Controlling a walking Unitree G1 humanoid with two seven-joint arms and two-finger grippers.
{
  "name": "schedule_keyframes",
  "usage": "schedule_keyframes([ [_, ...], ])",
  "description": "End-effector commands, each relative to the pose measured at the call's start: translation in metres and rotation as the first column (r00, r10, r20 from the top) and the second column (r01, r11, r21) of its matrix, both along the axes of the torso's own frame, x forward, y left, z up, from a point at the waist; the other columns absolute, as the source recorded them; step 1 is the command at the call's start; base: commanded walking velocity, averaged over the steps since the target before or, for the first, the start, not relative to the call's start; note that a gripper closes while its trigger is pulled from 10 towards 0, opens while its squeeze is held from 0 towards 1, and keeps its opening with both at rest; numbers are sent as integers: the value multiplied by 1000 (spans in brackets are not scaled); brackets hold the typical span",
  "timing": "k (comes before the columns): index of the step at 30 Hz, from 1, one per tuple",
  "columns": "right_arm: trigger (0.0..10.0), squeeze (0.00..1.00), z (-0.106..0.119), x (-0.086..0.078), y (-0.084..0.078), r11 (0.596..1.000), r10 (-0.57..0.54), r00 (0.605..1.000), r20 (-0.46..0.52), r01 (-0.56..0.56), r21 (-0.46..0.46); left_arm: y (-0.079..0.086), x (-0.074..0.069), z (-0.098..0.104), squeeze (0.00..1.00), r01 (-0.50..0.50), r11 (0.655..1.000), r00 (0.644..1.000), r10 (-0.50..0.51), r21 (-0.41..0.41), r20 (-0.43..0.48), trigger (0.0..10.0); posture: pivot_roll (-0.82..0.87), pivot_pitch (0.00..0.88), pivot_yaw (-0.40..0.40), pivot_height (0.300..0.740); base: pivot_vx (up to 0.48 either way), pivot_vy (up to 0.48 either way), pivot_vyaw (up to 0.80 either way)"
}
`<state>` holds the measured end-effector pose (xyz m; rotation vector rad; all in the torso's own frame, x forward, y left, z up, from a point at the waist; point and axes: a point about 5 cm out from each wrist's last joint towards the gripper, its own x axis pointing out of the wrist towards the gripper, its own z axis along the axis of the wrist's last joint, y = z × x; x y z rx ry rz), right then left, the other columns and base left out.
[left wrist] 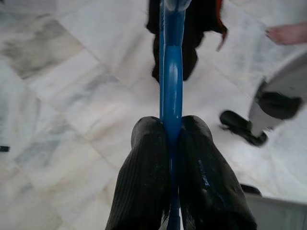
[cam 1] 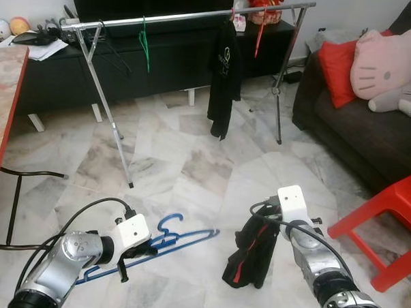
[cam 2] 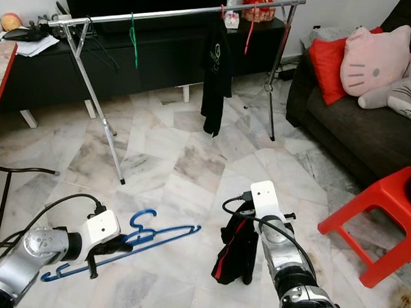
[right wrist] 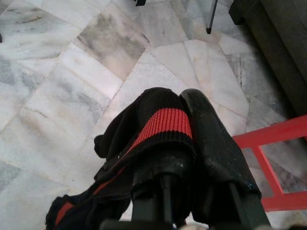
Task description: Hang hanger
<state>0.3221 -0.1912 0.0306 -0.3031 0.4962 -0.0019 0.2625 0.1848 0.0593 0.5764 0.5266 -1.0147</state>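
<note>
A blue plastic hanger [cam 1: 181,238] is held low over the marble floor, my left gripper [cam 1: 136,250] shut on its thin bar. The left wrist view shows both black fingers [left wrist: 144,158] pinching the blue hanger [left wrist: 171,72] edge-on. To its right, my right gripper [cam 1: 286,208] is shut on a black garment with red stripes [cam 1: 245,261], which droops towards the floor. In the right wrist view the garment's red band [right wrist: 163,122] wraps over one finger [right wrist: 211,139]. A metal clothes rack [cam 1: 191,15] stands farther ahead.
On the rack hang a black shirt [cam 1: 225,73], a green hanger [cam 1: 145,42] and a red hanger [cam 1: 260,37]. A dark sofa [cam 1: 370,134] with cushions is to the right, a red stool [cam 1: 394,210] near my right arm, a table [cam 1: 3,97] on the left.
</note>
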Motion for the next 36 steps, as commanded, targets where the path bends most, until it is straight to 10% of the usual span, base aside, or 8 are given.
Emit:
schedule_keyframes([
  [1,10000,0,8,7,5,1000,12,1000,24,-13,6,-5,-3,5,0,44,999,998,-44,1,-34,10000,-56,0,-24,740,0,0,0],
  [17,10000,0,18,17,27,991,86,995,56,-91,97,-47,-28,33,0,225,967,959,-241,-118,-148,10000,-59,0,-30,740,0,0,0],
  [36,10000,0,27,16,20,982,111,989,94,-124,144,-59,10,31,0,-118,983,989,129,-140,72,10000,-82,0,-30,740,0,0,0],
])
